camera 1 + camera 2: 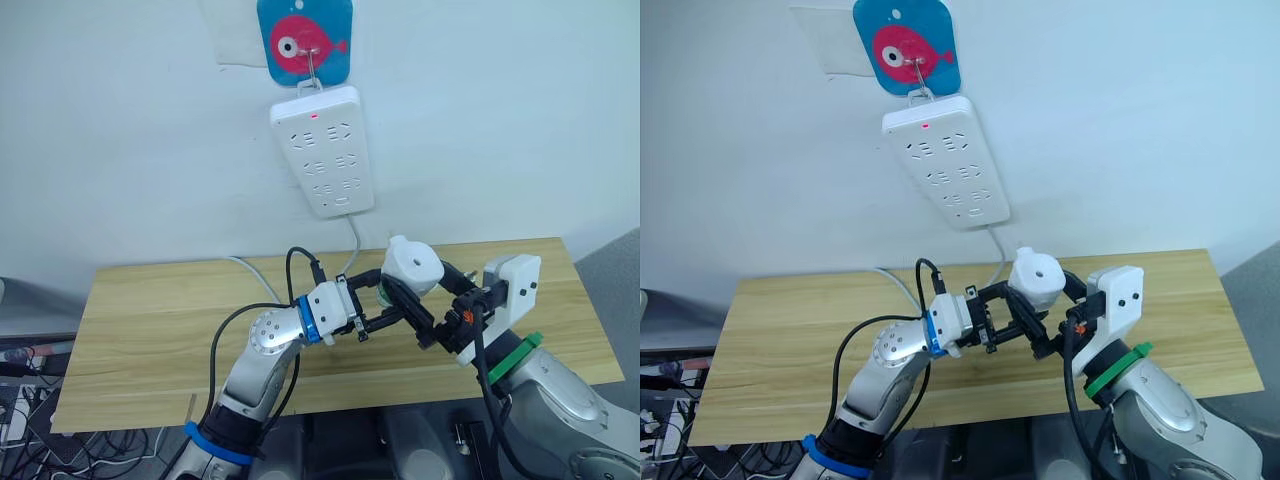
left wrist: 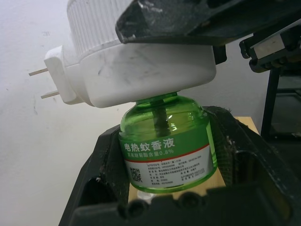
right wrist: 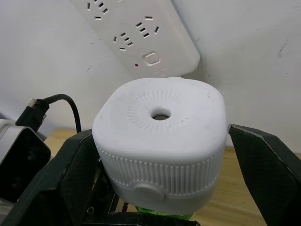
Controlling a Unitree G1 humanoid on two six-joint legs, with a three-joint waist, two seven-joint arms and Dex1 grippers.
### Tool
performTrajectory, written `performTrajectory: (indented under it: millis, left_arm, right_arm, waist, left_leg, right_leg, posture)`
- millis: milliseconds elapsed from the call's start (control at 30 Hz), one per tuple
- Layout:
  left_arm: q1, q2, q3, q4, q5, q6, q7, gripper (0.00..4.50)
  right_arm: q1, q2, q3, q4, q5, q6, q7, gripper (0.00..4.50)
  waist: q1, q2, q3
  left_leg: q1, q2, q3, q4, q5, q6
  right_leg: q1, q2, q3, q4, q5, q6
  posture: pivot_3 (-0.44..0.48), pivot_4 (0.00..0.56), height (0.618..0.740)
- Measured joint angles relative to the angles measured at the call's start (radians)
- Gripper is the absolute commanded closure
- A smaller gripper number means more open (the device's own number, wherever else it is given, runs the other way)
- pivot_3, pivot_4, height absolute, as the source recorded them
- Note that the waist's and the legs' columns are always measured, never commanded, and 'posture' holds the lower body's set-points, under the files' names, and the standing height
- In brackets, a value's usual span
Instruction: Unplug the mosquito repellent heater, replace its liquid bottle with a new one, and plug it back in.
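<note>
The mosquito repellent heater is already unplugged and held above the wooden table, clamped by the right gripper while the left gripper grips its green liquid bottle, still attached; swapping and replugging into the power strip remain.

— How is the scene lit?
— Bright, even light is cast over the white wall; soft shadows are thrown beneath the power strip.

— And sharpness?
— The bottle label is rendered crisply, while the nearest black fingers are blurred. No glare is seen.
</note>
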State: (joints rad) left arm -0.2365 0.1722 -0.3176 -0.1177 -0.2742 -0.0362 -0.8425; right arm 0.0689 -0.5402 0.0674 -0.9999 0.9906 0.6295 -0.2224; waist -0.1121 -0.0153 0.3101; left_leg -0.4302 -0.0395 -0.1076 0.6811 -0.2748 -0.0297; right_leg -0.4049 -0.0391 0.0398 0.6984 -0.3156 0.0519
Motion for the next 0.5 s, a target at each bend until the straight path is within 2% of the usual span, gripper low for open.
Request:
performTrajectory:
  millis: [67,133,367,433,500]
  left_arm:
    - [0.001,0.000,0.000,-0.001,0.000,0.006,0.001,2.22]
    - [0.002,-0.003,-0.001,-0.001,0.000,0.010,0.004,2.22]
    - [0.004,-0.010,-0.005,-0.001,0.001,0.014,0.007,2.22]
    - [0.004,-0.010,-0.005,-0.001,0.001,0.015,0.008,1.47]
    - [0.003,-0.003,-0.005,-0.003,-0.004,0.031,0.003,0.91]
  right_arm:
    - [0.001,0.006,0.001,0.000,-0.009,0.003,0.002,0.67]
    - [0.001,0.016,0.005,0.000,-0.018,0.004,0.005,1.34]
    - [0.002,0.033,0.005,0.000,-0.032,0.010,0.008,1.41]
    - [0.000,0.035,0.005,0.001,-0.041,0.012,0.014,1.41]
    - [-0.012,0.033,0.004,0.018,-0.059,0.014,0.035,1.41]
  waist:
    - [0.000,0.000,-0.002]
    - [0.000,0.000,-0.003]
    - [0.000,0.000,-0.011]
    - [0.000,0.000,-0.011]
    - [-0.001,0.000,-0.014]
  left_leg:
    - [0.000,0.000,0.000,0.000,0.000,0.000]
    - [0.000,0.000,0.000,0.000,0.000,0.000]
    - [0.000,0.000,0.000,0.000,0.000,0.000]
    - [0.000,0.000,0.000,0.000,0.000,0.000]
    - [0.000,0.000,0.000,0.000,0.000,0.000]
  right_leg:
    - [0.000,0.000,0.000,0.000,0.000,0.000]
    - [0.000,0.000,0.000,0.000,0.000,0.000]
    - [0.000,0.000,0.000,0.000,0.000,0.000]
    - [0.000,0.000,0.000,0.000,0.000,0.000]
    - [0.000,0.000,0.000,0.000,0.000,0.000]
  posture:
    - [-0.210,0.280,0.740]
    - [-0.210,0.280,0.740]
    - [-0.221,0.284,0.740]
    - [-0.224,0.281,0.740]
    - [-0.228,0.276,0.740]
